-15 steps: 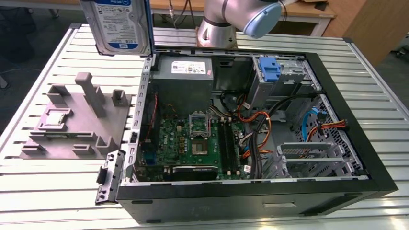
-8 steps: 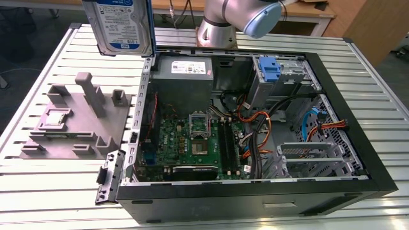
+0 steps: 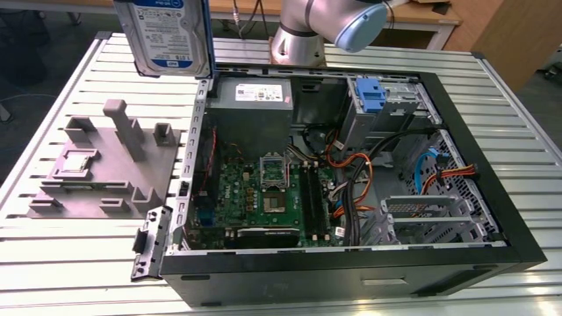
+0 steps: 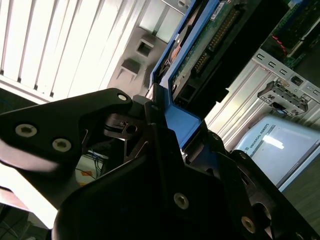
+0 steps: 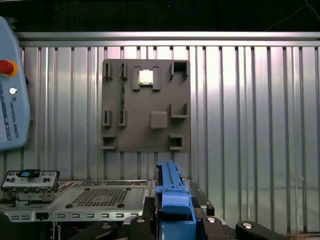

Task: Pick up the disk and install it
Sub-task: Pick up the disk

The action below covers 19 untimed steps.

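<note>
Grey moulded plastic makes up the one fixture plate (image 3: 97,168), which lies flat near the left edge of the slatted metal table (image 3: 62,263) in the exterior view, posts and pockets facing up. In the first wrist view one small square chip (image 5: 145,76) sits in a pocket of it.

Above the table's far edge, just past the plate, the one disk (image 3: 167,33) hangs upright in the air with its label toward the camera. Its top is cut off by the picture's edge.

In the second wrist view the gripper (image 4: 167,112) is pinching the disk's blue rail, black fingers (image 4: 157,150) pressed on it from both sides.

Further right, one open computer case (image 3: 491,217) fills the table's middle and right. Inside it are:
- one grey power-supply box (image 3: 250,95) in the far corner nearest the disk
- one green motherboard (image 3: 263,191)
- a tangle of orange and black cables (image 3: 351,178), hard to count
- one blue latch piece (image 3: 370,95)

The single arm (image 3: 325,26) rises behind the case's far wall, and its upper part is cut off.

In the first wrist view one pale control pendant (image 5: 10,85) is also cut by the picture's edge.
</note>
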Each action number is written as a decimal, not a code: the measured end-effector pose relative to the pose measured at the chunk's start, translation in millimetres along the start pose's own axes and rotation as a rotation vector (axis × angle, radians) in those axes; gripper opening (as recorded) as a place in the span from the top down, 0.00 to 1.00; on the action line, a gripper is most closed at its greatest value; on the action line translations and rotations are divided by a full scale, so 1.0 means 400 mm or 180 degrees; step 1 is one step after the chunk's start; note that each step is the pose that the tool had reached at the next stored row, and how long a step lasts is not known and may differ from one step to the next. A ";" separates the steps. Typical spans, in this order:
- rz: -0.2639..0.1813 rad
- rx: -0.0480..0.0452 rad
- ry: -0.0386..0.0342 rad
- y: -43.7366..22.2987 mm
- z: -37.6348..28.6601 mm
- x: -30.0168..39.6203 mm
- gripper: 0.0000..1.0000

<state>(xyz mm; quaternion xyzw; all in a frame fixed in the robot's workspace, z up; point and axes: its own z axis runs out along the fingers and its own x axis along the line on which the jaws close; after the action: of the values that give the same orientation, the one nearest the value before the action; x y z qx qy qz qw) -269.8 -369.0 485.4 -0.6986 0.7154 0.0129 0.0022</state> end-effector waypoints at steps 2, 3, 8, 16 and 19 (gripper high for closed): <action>0.0000 0.0000 0.0000 -0.001 0.000 0.004 0.63; 0.0000 0.0000 0.0001 -0.001 0.000 0.007 0.63; 0.0000 0.0000 0.0001 -0.013 0.001 0.022 0.63; 0.0000 0.0000 0.0001 -0.103 0.000 0.021 0.63; 0.0000 0.0000 0.0001 -0.137 0.000 0.020 0.63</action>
<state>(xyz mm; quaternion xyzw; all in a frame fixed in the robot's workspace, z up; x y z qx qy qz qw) -215.2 -378.4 484.4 -0.6986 0.7154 0.0128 0.0021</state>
